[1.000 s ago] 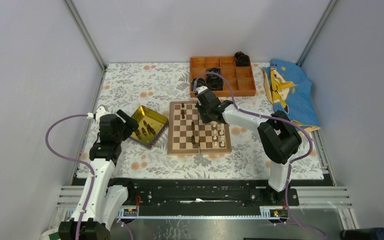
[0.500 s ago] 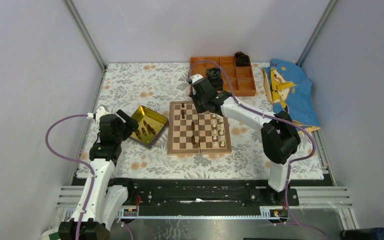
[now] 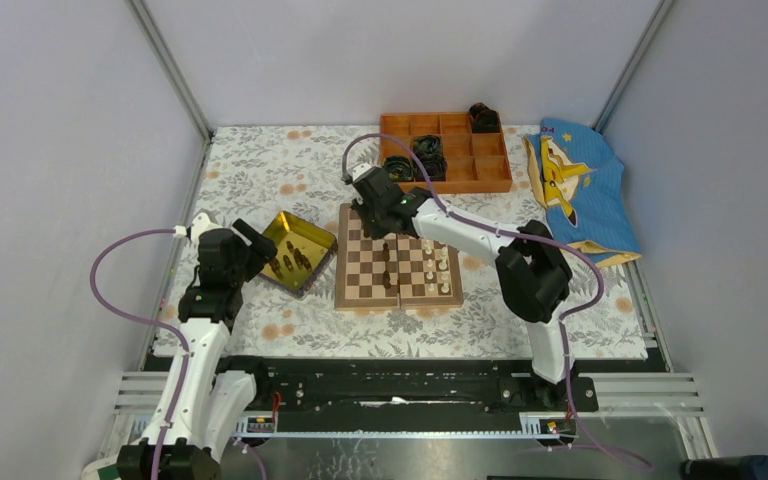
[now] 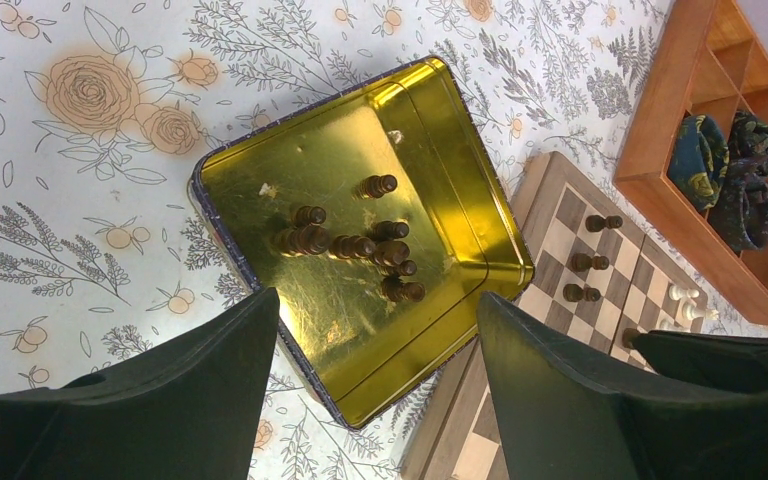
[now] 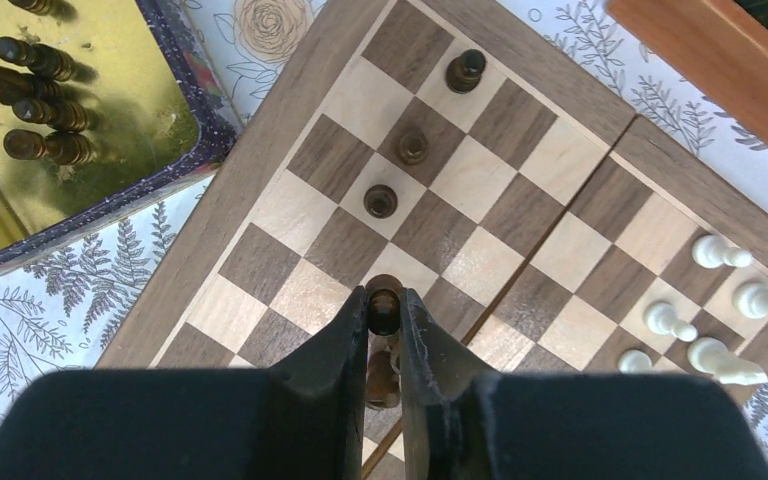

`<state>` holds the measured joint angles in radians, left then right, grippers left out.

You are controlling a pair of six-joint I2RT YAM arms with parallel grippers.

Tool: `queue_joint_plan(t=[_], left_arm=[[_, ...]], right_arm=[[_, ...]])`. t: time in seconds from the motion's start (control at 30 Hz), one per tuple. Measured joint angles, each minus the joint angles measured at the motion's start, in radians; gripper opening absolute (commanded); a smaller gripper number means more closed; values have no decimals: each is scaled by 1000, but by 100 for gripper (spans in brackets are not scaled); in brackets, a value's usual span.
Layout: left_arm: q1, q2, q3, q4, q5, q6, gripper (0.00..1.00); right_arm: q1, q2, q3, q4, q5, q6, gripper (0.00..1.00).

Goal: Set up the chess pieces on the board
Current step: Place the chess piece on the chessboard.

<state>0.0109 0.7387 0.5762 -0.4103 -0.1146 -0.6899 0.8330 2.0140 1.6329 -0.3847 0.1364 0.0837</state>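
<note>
Plain grey walls (image 3: 60, 150) enclose the flower-clothed bench (image 3: 260, 160). Left jaws gape wide, empty, over a gold tray (image 4: 340, 130) of dark chess pieces (image 4: 350, 245) standing upright. Right jaws pinch one dark piece (image 5: 384, 297) over the board (image 5: 480, 180), its base hidden; pale pieces (image 5: 720, 250) sit rightward.

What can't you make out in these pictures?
Top view: the right gripper covers the far left corner of the board, and the chess pieces are too small to name.
Right wrist view: the fingers hide the base of the held dark piece; whether it touches the board is unclear.
Left wrist view: the open left gripper hides part of the board; the picture edge cuts off the orange box.
</note>
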Motion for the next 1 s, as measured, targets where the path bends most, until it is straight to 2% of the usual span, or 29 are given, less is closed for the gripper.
queue_joint_plan(t=[1.0], left_arm=[[0, -5, 0, 7, 1, 0, 80]], right_arm=[[26, 128, 87, -50, -26, 0, 7]])
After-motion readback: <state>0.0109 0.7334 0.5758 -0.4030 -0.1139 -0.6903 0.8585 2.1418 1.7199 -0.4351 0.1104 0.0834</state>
